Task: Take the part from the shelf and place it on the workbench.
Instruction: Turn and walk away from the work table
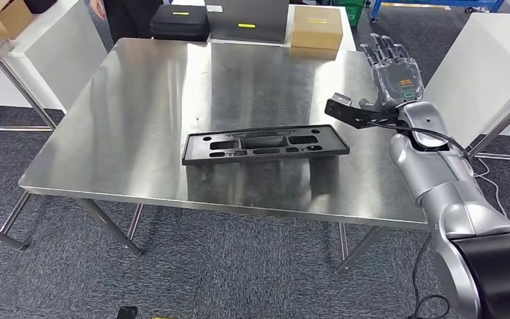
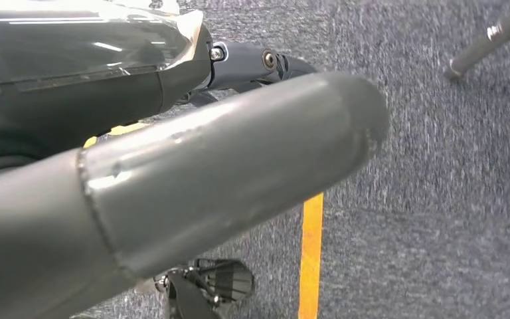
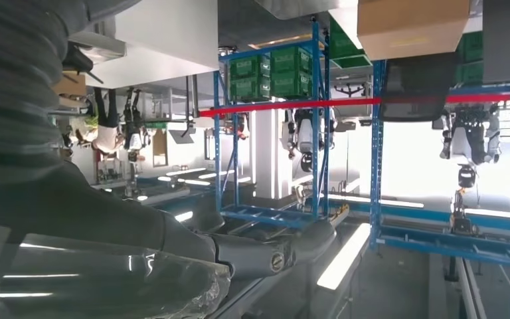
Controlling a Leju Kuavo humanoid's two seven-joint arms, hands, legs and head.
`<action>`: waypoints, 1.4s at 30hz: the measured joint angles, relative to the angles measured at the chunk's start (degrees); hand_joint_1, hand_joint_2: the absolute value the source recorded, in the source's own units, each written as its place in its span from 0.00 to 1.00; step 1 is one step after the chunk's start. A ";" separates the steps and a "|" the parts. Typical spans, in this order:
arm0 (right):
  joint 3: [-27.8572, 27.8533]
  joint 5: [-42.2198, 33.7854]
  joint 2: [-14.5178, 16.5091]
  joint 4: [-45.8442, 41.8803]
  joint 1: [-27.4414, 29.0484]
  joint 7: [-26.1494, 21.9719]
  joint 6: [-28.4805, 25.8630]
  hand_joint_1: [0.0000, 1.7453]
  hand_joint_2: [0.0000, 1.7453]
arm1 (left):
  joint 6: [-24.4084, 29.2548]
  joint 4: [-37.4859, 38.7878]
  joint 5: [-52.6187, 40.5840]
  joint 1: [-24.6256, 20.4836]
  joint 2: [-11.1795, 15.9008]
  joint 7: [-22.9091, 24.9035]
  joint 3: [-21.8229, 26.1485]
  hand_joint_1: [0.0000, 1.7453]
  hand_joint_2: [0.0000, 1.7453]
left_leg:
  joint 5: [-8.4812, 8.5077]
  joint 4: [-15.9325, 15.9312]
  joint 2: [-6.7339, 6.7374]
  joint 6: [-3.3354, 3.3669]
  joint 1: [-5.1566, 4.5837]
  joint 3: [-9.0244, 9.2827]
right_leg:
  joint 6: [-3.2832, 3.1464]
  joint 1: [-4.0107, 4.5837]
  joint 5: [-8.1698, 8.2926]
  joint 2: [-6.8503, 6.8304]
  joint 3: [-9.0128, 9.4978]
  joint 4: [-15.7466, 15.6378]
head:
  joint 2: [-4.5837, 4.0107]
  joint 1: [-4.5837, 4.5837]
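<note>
The part (image 1: pixel 265 145), a long black plastic tray with cut-out pockets, lies flat on the steel surface (image 1: pixel 146 100), near its front edge and roughly centred, lengthwise across my view. Nothing touches it.

My right hand (image 1: pixel 393 73) is raised above the right end of the surface, well apart from the part, palm turned away from me and fingers (image 1: pixel 384 48) spread upward, holding nothing. In the right wrist view my thumb (image 3: pixel 265 256) stretches out, with blue racks (image 3: pixel 319 119) carrying green crates (image 3: pixel 272 70) beyond it.

My left hand (image 2: pixel 172 186) hangs low over grey carpet (image 2: pixel 438 199) crossed by a yellow line (image 2: pixel 311 259). Its thick grey thumb takes up much of the left wrist view and I see nothing gripped, but the view is too close for me to tell whether the fingers are spread or curled.

At the far edge of the surface sit a black case (image 1: pixel 180 22), a grey box (image 1: pixel 248 20) and a cardboard box (image 1: pixel 316 32). A person (image 1: pixel 123 14) stands behind the far left corner.
</note>
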 joint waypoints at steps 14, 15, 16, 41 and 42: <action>-1.56 0.25 -3.97 -0.26 2.41 0.42 -1.42 0.00 1.00 | -0.01 0.00 0.24 -0.18 -0.27 -0.43 0.01 0.00 0.00 | 6.01 0.15 0.08 -0.70 -0.43 -6.37 | -0.41 0.67 -6.53 -0.19 8.20 -1.32 | 0.00 0.22; -1.69 0.21 -4.15 -0.26 2.60 0.42 -1.57 0.00 1.00 | -0.01 0.00 0.20 -0.18 -0.27 -0.42 0.01 0.00 0.00 | 5.90 0.27 -0.01 -0.93 -0.38 -6.57 | -0.79 0.30 -6.24 -0.26 8.13 -1.40 | 0.00 0.21; -1.82 0.16 -4.27 -0.26 2.78 0.42 -1.69 0.00 1.00 | -0.01 0.00 0.15 -0.18 -0.26 -0.42 0.01 0.00 0.00 | 5.15 0.88 -0.08 -1.22 -0.32 -7.00 | -1.34 -0.08 -5.83 -0.32 7.94 -1.52 | 0.00 0.16; -7.28 -1.73 -10.98 -3.73 14.74 0.92 -7.43 0.00 1.00 | -0.58 0.00 -0.38 -0.54 -0.84 -0.98 0.03 0.00 0.00 | 3.27 1.16 -0.29 0.53 0.08 -5.04 | 0.33 -0.25 -7.76 -0.40 2.72 6.61 | 0.00 0.44; -7.97 -1.65 -11.40 -4.68 16.10 1.25 -8.30 0.00 1.00 | -0.59 0.00 -0.38 -0.55 -0.90 -1.06 0.03 0.00 0.00 | 3.43 1.19 -0.30 0.36 -0.08 -5.18 | 0.23 -0.01 -6.99 -0.44 5.00 2.90 | 0.00 0.42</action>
